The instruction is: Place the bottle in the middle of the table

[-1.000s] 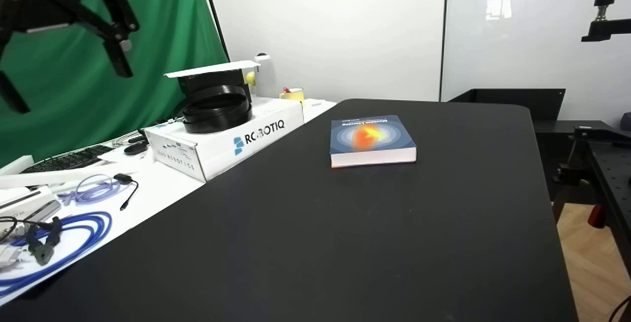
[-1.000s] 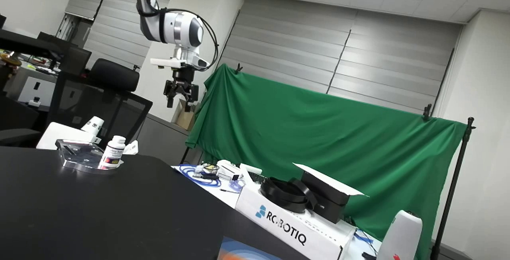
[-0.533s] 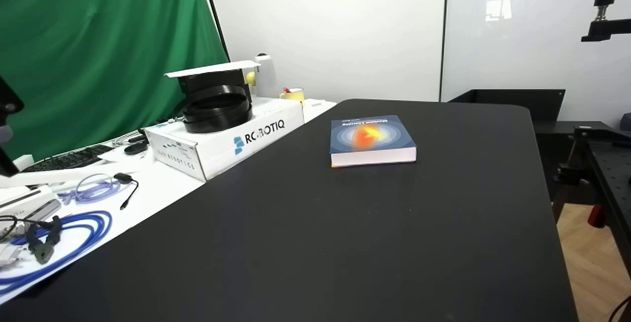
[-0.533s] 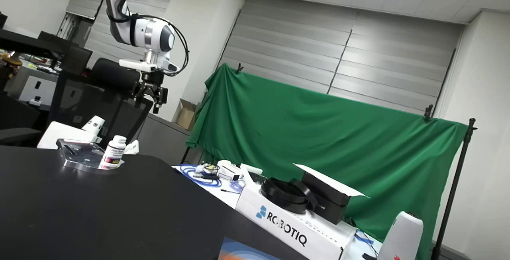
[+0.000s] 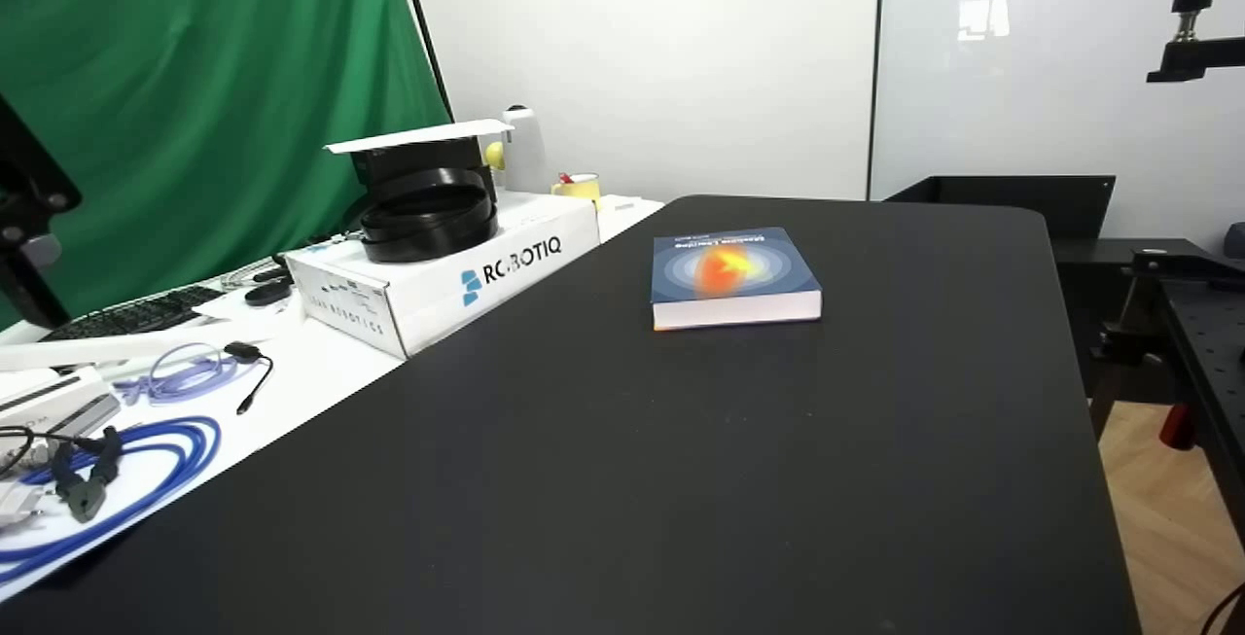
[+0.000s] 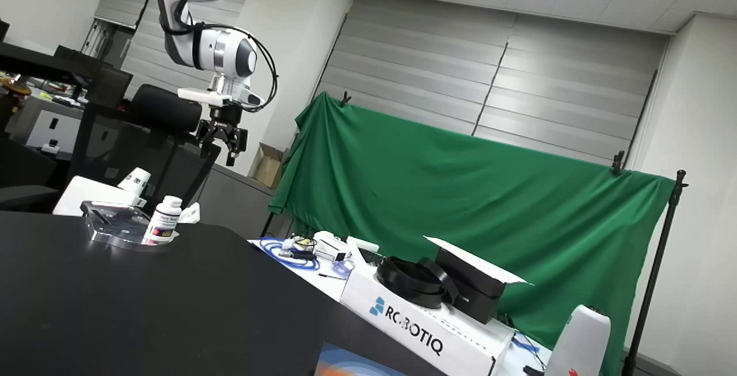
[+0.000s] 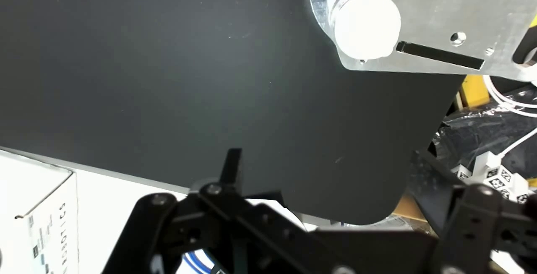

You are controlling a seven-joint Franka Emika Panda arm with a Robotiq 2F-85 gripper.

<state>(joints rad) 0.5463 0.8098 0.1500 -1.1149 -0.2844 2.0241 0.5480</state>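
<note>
The gripper (image 7: 325, 156) hangs above the level of the table (image 7: 168, 76), its fingers spread wide and holding nothing; in the wrist view black top shows between them. The fingertips appear apart from every surface. Seen from the wrist, they stand in front of the rounded corner of the table, where two edges meet. Along the long edge, a white surface (image 5: 321, 372) carries a white box (image 5: 447, 285) with blue and black lettering, just beside the table and rising above the top. Past the end edge, white cubes (image 7: 499, 177) with black markings and crumpled black plastic (image 7: 474, 131) are visible. The bottle (image 7: 369, 24) stands upright on a shiny grey plate (image 7: 436, 9), at one end of the plate, near the end edge and well away from the middle of the table; the gripper is apart from it. Condition: white body, white cap on, dark label with an orange-red patch; the print is too small to read, and in the wrist view the cap is glared to plain white. Open room: a broad run of matte black top stretches from the plate to the book (image 5: 736, 270). The book, blue with an orange design, lies flat, well apart from the bottle, with more black top beyond it; in an exterior view only part of it shows at the lower border.
</note>
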